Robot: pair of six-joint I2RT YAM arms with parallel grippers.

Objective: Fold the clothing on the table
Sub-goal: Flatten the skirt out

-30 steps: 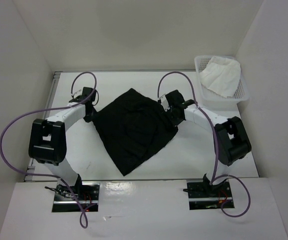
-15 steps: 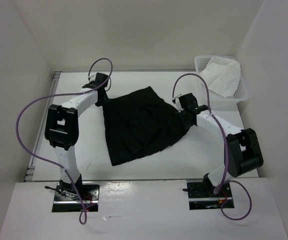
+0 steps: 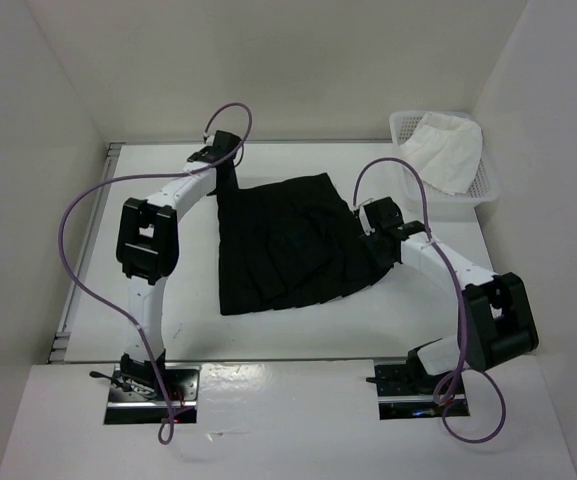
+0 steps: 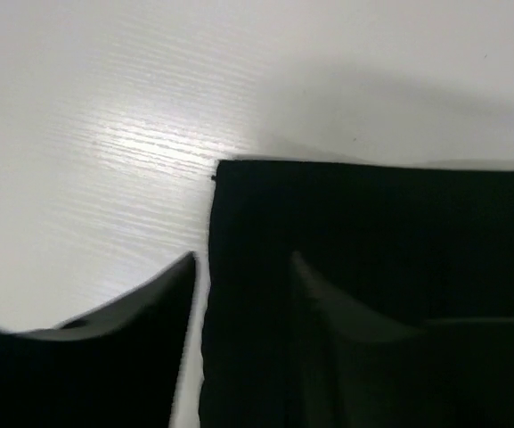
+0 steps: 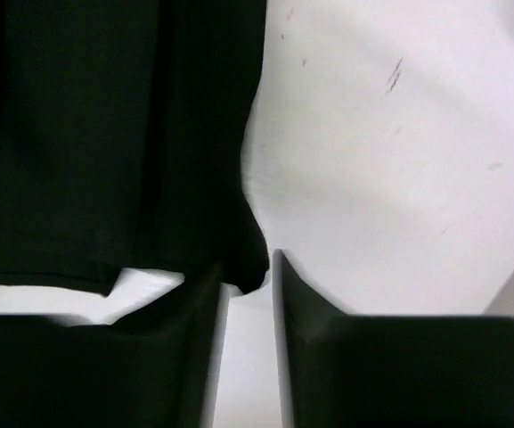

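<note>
The clothing [image 3: 290,245], a black pleated skirt, lies spread flat on the white table [image 3: 168,200]. My left gripper [image 3: 225,180] is at its far left corner. In the left wrist view that gripper [image 4: 243,260] stands open, one finger on the bare table, the other over the skirt [image 4: 372,241], whose edge lies flat between them. My right gripper [image 3: 369,216] is at the skirt's right corner. Its jaws [image 5: 246,264] are a little apart with white table showing between them, and the corner of the skirt [image 5: 114,134] just reaches the tips.
A white mesh basket [image 3: 488,192] holding a white cloth [image 3: 443,150] stands at the far right corner. A grey rail [image 3: 86,250] runs along the table's left edge. White walls close in the back and sides.
Both arms swung to the right, the left one also away from me, pulling the skirt's corners so it lies flatter and squarer. Both grippers, shut on the cloth before, have opened.
</note>
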